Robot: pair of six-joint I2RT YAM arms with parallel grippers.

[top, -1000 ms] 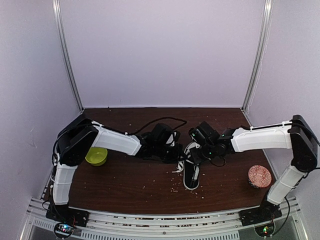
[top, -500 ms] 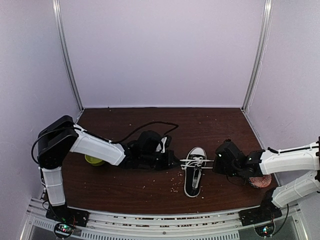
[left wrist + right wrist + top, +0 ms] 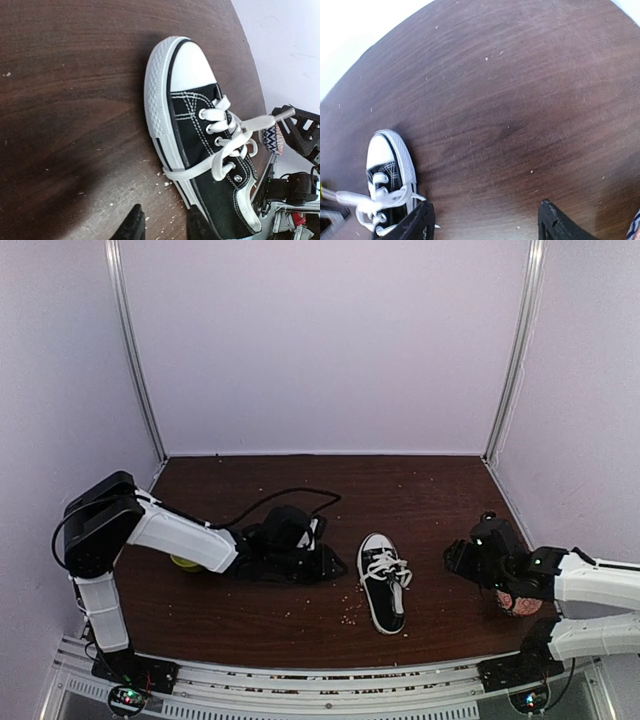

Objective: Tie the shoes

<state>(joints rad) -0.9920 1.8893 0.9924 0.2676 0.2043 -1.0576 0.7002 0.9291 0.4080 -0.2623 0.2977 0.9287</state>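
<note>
**Sneaker free between two empty grippers**

Sneaker [image 3: 383,583] stands sole-down on the dark wooden table [image 3: 300,490], a little right of centre, its heel the nearest part to the arm bases. Its white laces [image 3: 225,142] are bunched and crossed over the tongue. One strand drapes over the left side of the sole onto the wood, and another end lies out toward the right arm. Whether that bunch is a firm bow cannot be told.

The left gripper [image 3: 162,222] sits low just left of the shoe, its jaws a narrow way apart with nothing between them. The right gripper [image 3: 486,207] is well off to the right, beside a patterned cup [image 3: 520,600], its jaws spread wide and empty. Neither touches shoe or lace.

The step in hand looks like checking the knot or taking a fresh hold. To do it well, each arm should go for one loose strand away from the bunch, pinching lace alone and not canvas. The two should then draw outward evenly, so the shoe neither turns nor slides.

The long axis runs from near to far, tilted slightly. The white toe cap [image 3: 192,70] points away from the bases and a touch to the left.
</note>
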